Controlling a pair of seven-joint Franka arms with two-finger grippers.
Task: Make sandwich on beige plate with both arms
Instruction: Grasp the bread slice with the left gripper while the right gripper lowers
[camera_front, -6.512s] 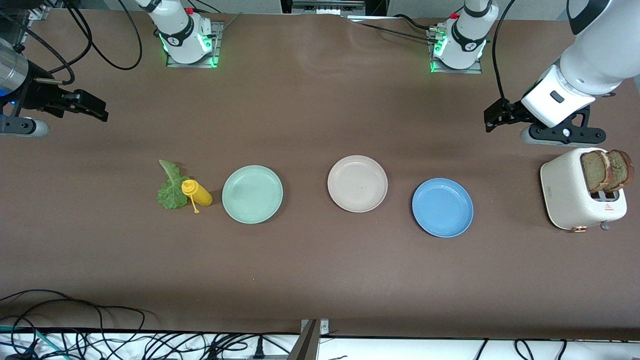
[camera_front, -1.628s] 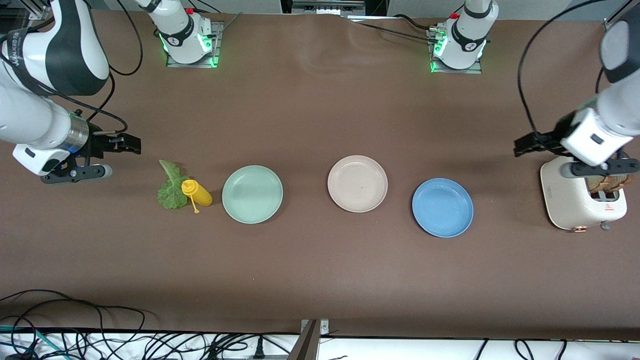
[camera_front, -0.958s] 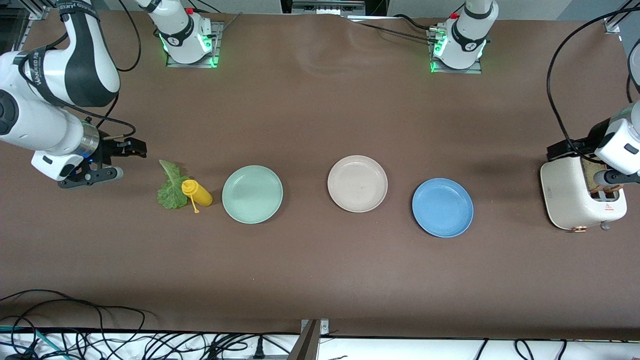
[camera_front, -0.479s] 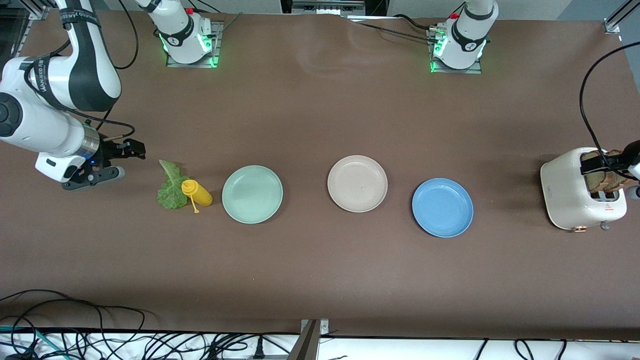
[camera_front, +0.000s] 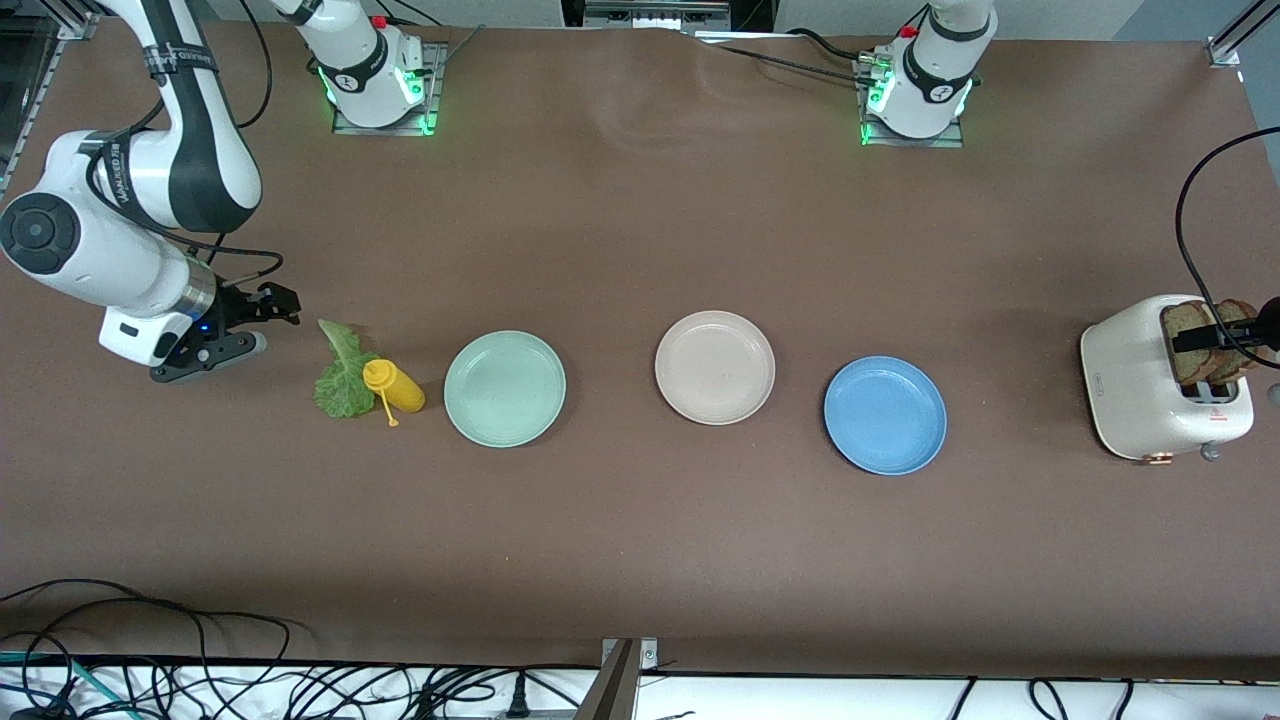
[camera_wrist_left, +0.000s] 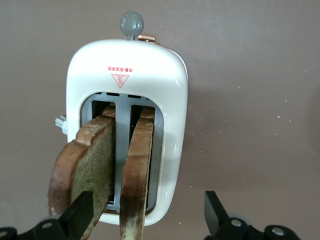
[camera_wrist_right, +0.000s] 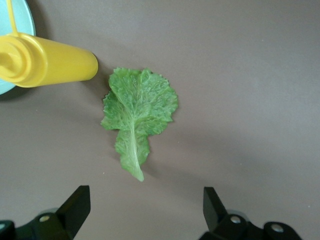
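Observation:
Two slices of brown toast (camera_front: 1215, 338) stand upright in the slots of a white toaster (camera_front: 1140, 395) at the left arm's end of the table. My left gripper (camera_front: 1228, 334) is open over them. In the left wrist view its fingers (camera_wrist_left: 80, 216) straddle the slice (camera_wrist_left: 137, 175) in the second slot, with the other slice (camera_wrist_left: 82, 165) at one fingertip. The green lettuce leaf (camera_front: 343, 378) lies flat toward the right arm's end. My right gripper (camera_front: 270, 315) hovers open just beside it, holding nothing; the leaf (camera_wrist_right: 140, 107) shows ahead of its gripper (camera_wrist_right: 145, 210). The beige plate (camera_front: 715, 367) is bare.
A yellow squeeze bottle (camera_front: 397, 387) lies against the lettuce, between it and a mint green plate (camera_front: 505, 388). A blue plate (camera_front: 885, 414) sits between the beige plate and the toaster. Cables run along the table edge nearest the camera.
The left arm has swung out past the table's end and its gripper has dropped onto the toast in the toaster. The right gripper has crept closer to the lettuce.

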